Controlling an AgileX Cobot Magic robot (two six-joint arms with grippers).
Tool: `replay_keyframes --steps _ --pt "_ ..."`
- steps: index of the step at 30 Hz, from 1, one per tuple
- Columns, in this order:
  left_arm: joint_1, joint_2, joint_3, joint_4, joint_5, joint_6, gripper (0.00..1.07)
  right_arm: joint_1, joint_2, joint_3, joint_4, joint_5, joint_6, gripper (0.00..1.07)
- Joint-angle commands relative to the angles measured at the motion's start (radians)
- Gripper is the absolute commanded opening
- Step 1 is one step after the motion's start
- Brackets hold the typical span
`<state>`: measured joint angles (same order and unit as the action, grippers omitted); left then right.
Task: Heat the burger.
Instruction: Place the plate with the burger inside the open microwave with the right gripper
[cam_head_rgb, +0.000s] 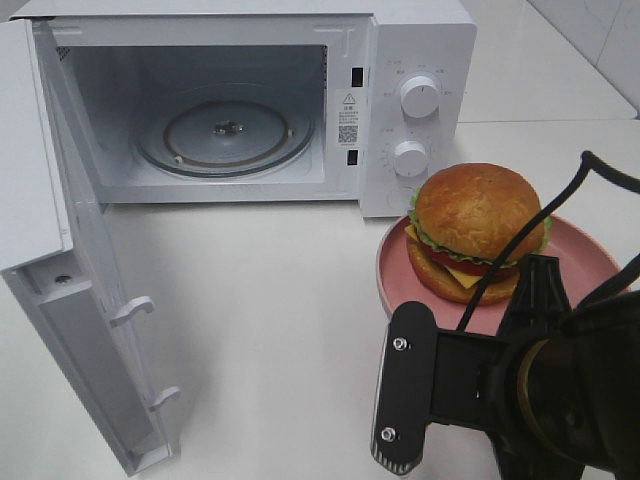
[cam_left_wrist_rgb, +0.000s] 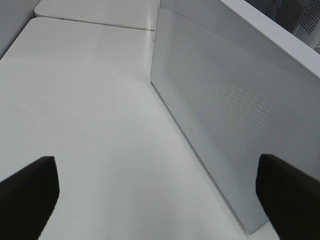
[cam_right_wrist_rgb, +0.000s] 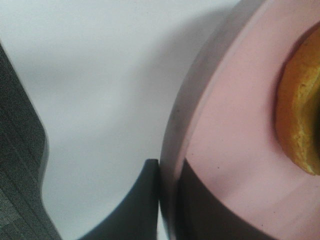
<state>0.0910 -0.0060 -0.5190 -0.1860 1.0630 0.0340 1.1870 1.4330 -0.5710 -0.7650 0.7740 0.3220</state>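
- I see the burger (cam_head_rgb: 475, 232) sitting on a pink plate (cam_head_rgb: 590, 260) on the right side of the worktop (cam_head_rgb: 270, 300). It is just in front of the microwave's control knobs (cam_head_rgb: 419, 96).
- My right pincer (cam_right_wrist_rgb: 169, 192) is clenched on the near rim of the pink plate. One finger is outside the rim and the other lies on the plate's inner surface. It is not touching the burger, whose bun edge shows close by.
- The microwave (cam_head_rgb: 420, 60) stands at the far side with its door (cam_head_rgb: 60, 330) swung wide open to the left. The glass turntable (cam_head_rgb: 225, 135) inside is bare.
- My left pincer (cam_left_wrist_rgb: 160, 200) is released, fingers spread wide, holding nothing. It hovers over the white worktop beside a white panel with a fine dotted mesh, which I take to be the door's outer face.
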Motion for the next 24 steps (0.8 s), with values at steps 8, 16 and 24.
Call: replay_keyframes --steps 8,16,24 --pt "0.002 -0.001 0.003 -0.004 -0.002 0.001 1.00 0.003 -0.006 0.000 -0.063 -0.067 -0.168 0.00" --pt "0.002 -0.001 0.003 -0.004 -0.002 0.001 1.00 0.003 -0.006 0.000 -0.089 -0.141 -0.214 0.00" --pt "0.002 -0.001 0.003 -0.004 -0.002 0.001 1.00 -0.020 -0.006 0.000 -0.105 -0.247 -0.285 0.00"
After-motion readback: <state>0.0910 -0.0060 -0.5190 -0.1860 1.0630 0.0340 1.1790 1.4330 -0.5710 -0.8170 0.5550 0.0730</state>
